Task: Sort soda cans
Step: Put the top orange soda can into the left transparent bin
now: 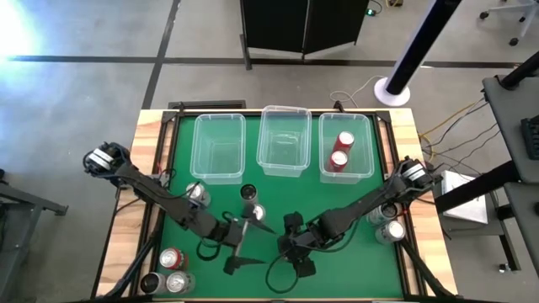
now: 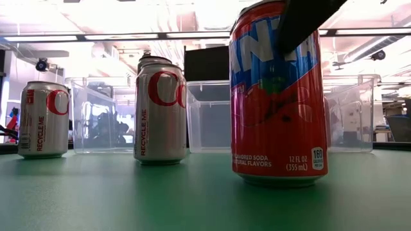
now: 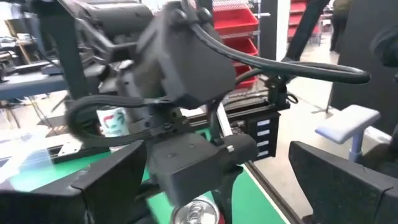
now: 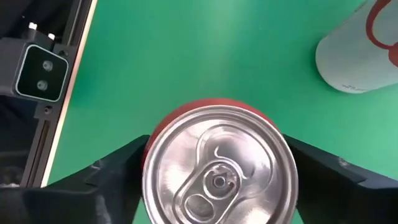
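Straddling a red soda can [image 4: 217, 165] from above, the right gripper [image 1: 296, 246] sits low over the front-middle of the green worktop [image 1: 354, 261]; its two dark fingers [image 4: 109, 177] flank the can's sides, but whether they press on the can or stand just clear cannot be told. The same can fills the low view [image 2: 278, 96], standing upright on the mat. A silver-white can [image 4: 360, 53] stands near it.

The left gripper [image 1: 238, 248] lies just beside the right one, fingers spread wide apart and holding nothing.

Three clear bins stand in a row along the far edge of the worktop: the left bin [image 1: 219, 147] and the middle bin [image 1: 283, 139] hold no cans, while the right bin [image 1: 345, 145] holds two red cans [image 1: 341, 151].

Remaining cans are scattered on the mat:
- a silver-topped can [image 1: 197, 194] beside the left arm;
- a black can [image 1: 248, 194] and a silver one [image 1: 256, 213] near the centre;
- a cluster [image 1: 171, 273] at the front-left corner;
- two cans [image 1: 387, 223] at the right edge beneath the right arm.
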